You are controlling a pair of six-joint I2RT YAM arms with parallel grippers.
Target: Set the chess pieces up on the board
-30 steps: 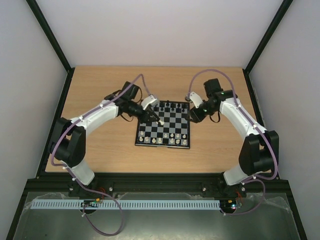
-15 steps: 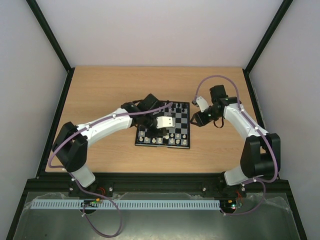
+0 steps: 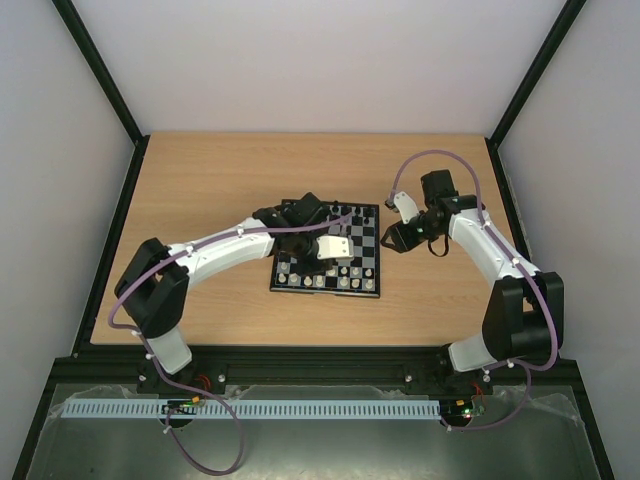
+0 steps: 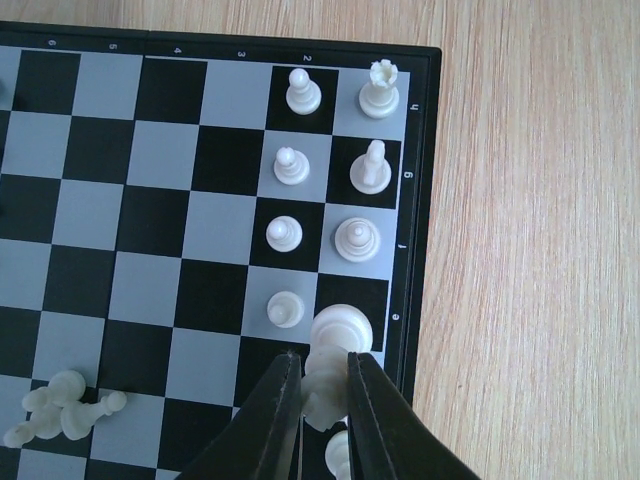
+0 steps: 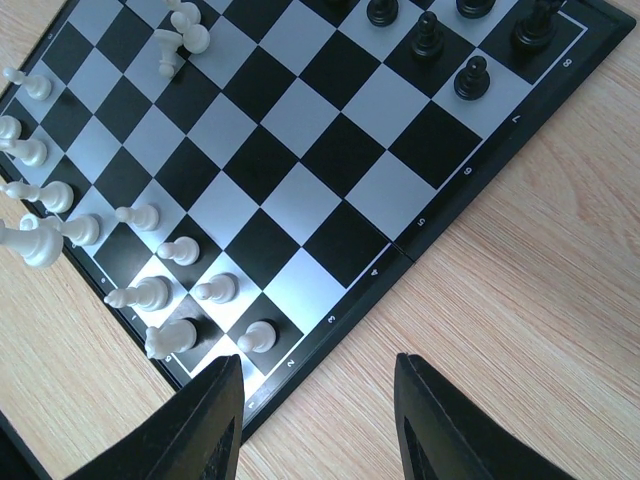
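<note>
The left gripper has its jaws pinched on a tall cream-white piece, king or queen I cannot tell. It holds the piece upright over the black back-rank square at 5 o'clock in the wrist view, just inside the black border of the chessboard. To do this well, I judge, lower it straight down until the base sits flat in the middle of that square, then part the jaws only a little and lift vertically. The white pawn at 11 o'clock of it and another white piece just under the fingers stand close enough to be knocked. Three toppled white pieces lie at 8 o'clock, not yet stood up. The right gripper hangs with jaws spread and empty over the table just off the board's side edge; black pieces stand at 1 o'clock in its view. The board lies mid-table on a pale wood-grain tabletop, enclosed by plain whitish walls and black frame posts
</note>
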